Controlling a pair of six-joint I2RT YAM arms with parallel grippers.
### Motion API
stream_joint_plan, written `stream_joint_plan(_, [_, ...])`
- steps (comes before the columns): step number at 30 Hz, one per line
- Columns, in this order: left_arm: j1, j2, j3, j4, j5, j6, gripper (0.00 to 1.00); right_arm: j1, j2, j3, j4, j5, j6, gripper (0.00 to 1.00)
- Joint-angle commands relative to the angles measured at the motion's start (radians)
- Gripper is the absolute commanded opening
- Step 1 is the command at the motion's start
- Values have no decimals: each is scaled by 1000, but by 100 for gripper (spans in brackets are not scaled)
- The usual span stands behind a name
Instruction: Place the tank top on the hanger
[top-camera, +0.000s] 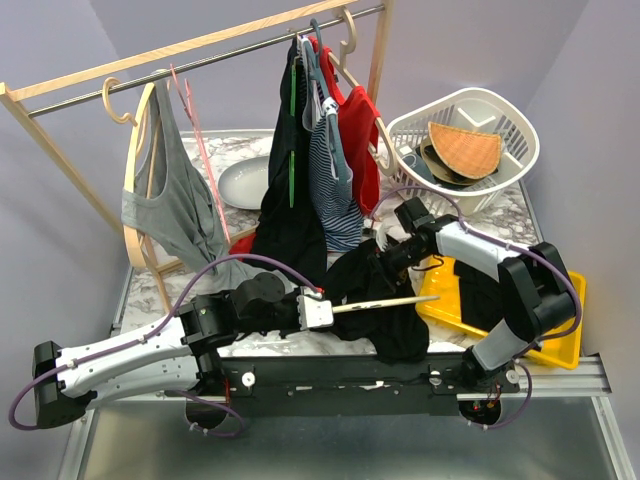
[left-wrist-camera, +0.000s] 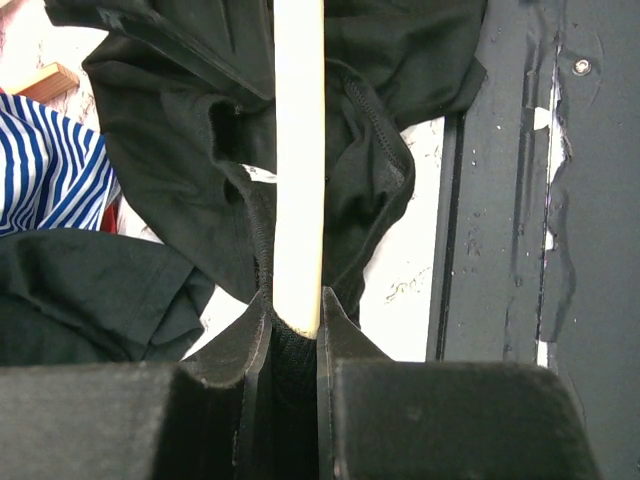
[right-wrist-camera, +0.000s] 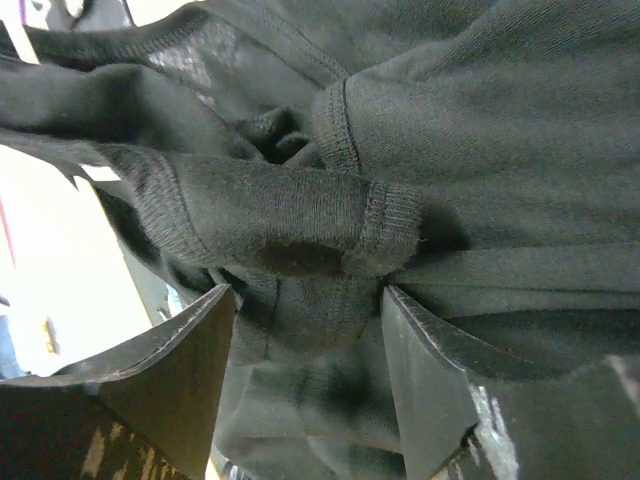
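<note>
Incomplete. Left end effector (left-wrist-camera: 295, 318) clamps the hanger (left-wrist-camera: 298, 150). The tank top (top-camera: 395, 335) is bunched lower centre on the counter (top-camera: 230, 145), apparently part-threaded. Right end effector (right-wrist-camera: 308, 292) gapes around a fold, so draping remains.

A wooden clothes rack (top-camera: 200, 45), with a metal bar (top-camera: 230, 57) hung under its top beam, is set across the back of a table (top-camera: 232, 148) topped in white marble pattern with grey veins. Behind the rack and to either side of it, plain pale lilac-grey walls (top-camera: 470, 50) are seen. In front of the rack, past the table's near edge, a dull grey metal sheet (top-camera: 350, 440) is laid. The whole is lit evenly, and only soft shadows are cast.
</note>
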Motion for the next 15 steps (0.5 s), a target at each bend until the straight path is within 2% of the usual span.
stream_joint_plan(1, [0,-17,-6,63,-8,17,0,30,24,45,-69,77,-60,60])
stream_joint_plan(3, [-1,-17,-9,62,-13,19,0,32,19,57,-85,91,-72,53])
stream_joint_plan(4, [-1,-18,-10,63,-14,19,0,30,13,61,-99,99,-84,43])
stream_joint_plan(10, [0,-23,-14,52,-52,25,0,23,-57,80,-138,139,-115,9])
stream_joint_plan(13, [0,-33,-6,43,-89,25,0,-16,-84,88,-163,131,-134,3])
stream_joint_plan(15, [0,-52,-5,40,-108,26,0,-39,-98,92,-177,116,-147,3])
